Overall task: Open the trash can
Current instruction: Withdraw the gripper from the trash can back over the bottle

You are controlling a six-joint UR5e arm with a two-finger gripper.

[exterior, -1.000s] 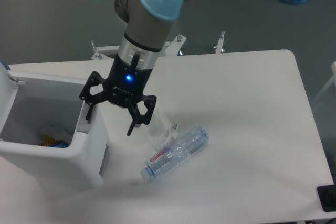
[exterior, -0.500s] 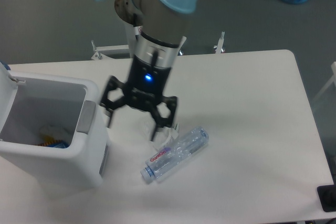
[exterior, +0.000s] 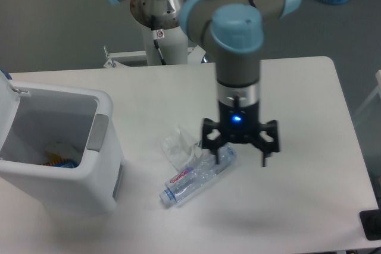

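Swinging away from the bin, the arm has carried its gripper [exterior: 239, 151] from beside the trash can's right wall across the table, so that it now hangs over the far end of the clear bottle [exterior: 198, 174], with the blue light on its wrist facing me. Its fingers are spread wide apart and hold nothing; one dark fingertip [exterior: 264, 157] points down at bare table to the right of the bottle, the other side sits just above the bottle's upper end. The trash can [exterior: 59, 153] stands at the left edge of the table [exterior: 309, 123], well apart from the gripper, and it is already open: the lid is swung up out of the way at the far left, the grey push-tab [exterior: 98, 132] shows on the right rim, and I can see down inside to some scraps at the bottom. A crumpled bit of clear wrapping [exterior: 175, 145] lies just beside the bottle. To my eye the opening is done, and the spread fingers over the bottle suggest it is lining up for that next.
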